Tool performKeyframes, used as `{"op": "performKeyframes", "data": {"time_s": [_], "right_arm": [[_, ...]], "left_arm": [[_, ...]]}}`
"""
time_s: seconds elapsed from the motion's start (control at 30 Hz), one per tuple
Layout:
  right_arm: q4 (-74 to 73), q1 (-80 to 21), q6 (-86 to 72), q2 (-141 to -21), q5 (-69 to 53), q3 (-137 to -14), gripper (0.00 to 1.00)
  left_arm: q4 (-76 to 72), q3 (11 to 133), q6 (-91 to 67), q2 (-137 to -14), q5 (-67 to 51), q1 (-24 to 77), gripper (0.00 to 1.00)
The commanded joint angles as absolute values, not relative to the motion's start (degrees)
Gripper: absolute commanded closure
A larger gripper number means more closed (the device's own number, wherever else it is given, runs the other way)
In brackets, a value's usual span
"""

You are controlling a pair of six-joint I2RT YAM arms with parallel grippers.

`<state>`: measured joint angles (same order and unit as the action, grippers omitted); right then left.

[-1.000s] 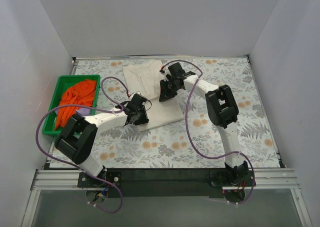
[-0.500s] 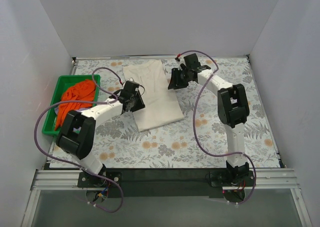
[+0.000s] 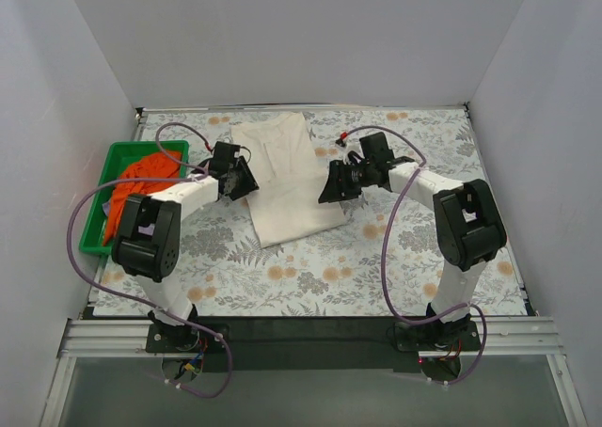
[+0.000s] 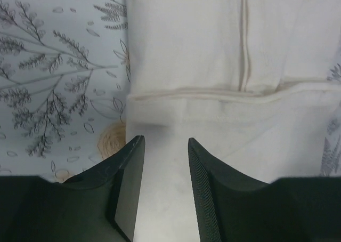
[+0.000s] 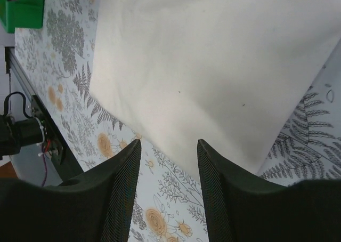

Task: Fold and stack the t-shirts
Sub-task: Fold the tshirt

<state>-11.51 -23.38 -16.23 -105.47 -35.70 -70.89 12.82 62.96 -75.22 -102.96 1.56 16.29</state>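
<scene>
The cream t-shirt lies flat on the flowered worktop as a long narrow panel, its sides already turned in. It sits between the two sets of fingers. The left fingers hang over its one long edge, with a folded seam running crosswise just ahead of their tips. The right fingers hover off the opposite edge, the cloth's border and a corner just beyond their tips.

The step in hand looks like the crosswise fold that would shorten this panel. To do it well, both sets of fingers should pinch matching corners at one end, catching every layer. They should then lift level and lay that end over the other without dragging the lower cloth.

Both sets of fingers stand apart by a moderate gap. Only cloth and worktop show through it, and nothing is clamped. The left pair hangs close over the cloth, though I cannot tell whether it touches.

Past the left fingers, away from the shirt, the orange t-shirt waits bunched in the green tray.
</scene>
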Motion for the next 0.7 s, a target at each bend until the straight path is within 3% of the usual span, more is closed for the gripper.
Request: {"op": "performKeyframes", "data": {"time_s": [0.0,0.27,0.53,0.67], "right_arm": [[-5.81,-23.29,-16.78,-102.84,-40.95,-66.73,0.54],[3.33,-22.33,-19.95,-102.92,-43.51,-58.72,0.55],[14.93,-18.72,-22.50,-108.19,-45.00,-48.35,0.59],[17.14,-16.88,-23.38,-109.25,-44.56,-43.60,0.60]], "left_arm": [[12.83,57.95,-75.23,-91.80,-3.50,17.92,0.62],[11.53,43.01,-83.05,-79.98,-10.72,25.13,0.62],[6.59,31.91,-90.43,-82.09,-10.82,25.49,0.82],[9.40,29.09,-92.63,-80.69,-8.44,25.40,0.87]]}}
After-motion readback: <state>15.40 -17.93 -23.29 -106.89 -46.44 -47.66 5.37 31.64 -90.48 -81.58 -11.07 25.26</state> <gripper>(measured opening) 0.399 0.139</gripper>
